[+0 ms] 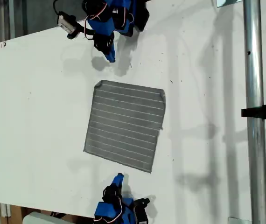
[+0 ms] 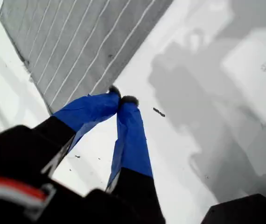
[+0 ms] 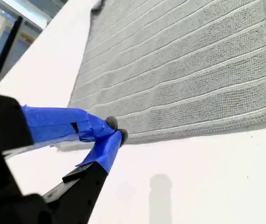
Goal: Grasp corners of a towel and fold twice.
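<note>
Your towel point(image 1: 124, 124) lies flat between both arms; first gripper point(image 2: 122, 99) and second gripper point(image 3: 115, 130) each have jaws closed, empty, tips at its edge

Exterior view: overhead, looking almost straight down on the white bench point(image 1: 39, 107), far enough to take in the whole towel point(image 1: 125, 124) and both arms at opposite bench edges. First wrist view: rides close behind my first gripper point(image 2: 122, 99), angled down at the bench, towel point(image 2: 77, 42) just past the tips. Second wrist view: same setup behind my second gripper point(image 3: 116, 129), lower and closer. All three share the towel point(image 3: 179, 70).
</note>
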Action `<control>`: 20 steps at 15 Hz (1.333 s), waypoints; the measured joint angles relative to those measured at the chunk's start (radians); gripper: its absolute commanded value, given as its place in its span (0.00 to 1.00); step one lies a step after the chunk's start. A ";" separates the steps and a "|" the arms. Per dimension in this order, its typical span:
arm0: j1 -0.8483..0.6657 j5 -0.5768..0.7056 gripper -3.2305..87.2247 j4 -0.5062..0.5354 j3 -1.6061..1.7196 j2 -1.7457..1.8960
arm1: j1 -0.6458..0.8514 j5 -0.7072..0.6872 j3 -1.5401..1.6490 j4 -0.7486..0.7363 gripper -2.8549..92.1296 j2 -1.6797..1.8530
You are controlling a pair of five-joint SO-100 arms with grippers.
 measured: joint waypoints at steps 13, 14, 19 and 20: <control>0.213 -0.026 0.00 0.215 -1.063 -1.088 | -0.529 -0.390 -1.394 0.239 0.03 -1.259; 0.213 -0.020 0.01 0.238 -1.095 -1.115 | -0.551 -0.390 -1.394 0.239 0.03 -1.259; 0.242 0.037 0.29 0.278 -1.160 -1.163 | -0.581 -0.419 -1.361 0.239 0.36 -1.258; 0.253 0.066 0.32 0.278 -1.160 -1.169 | -0.581 -0.451 -1.335 0.239 0.41 -1.258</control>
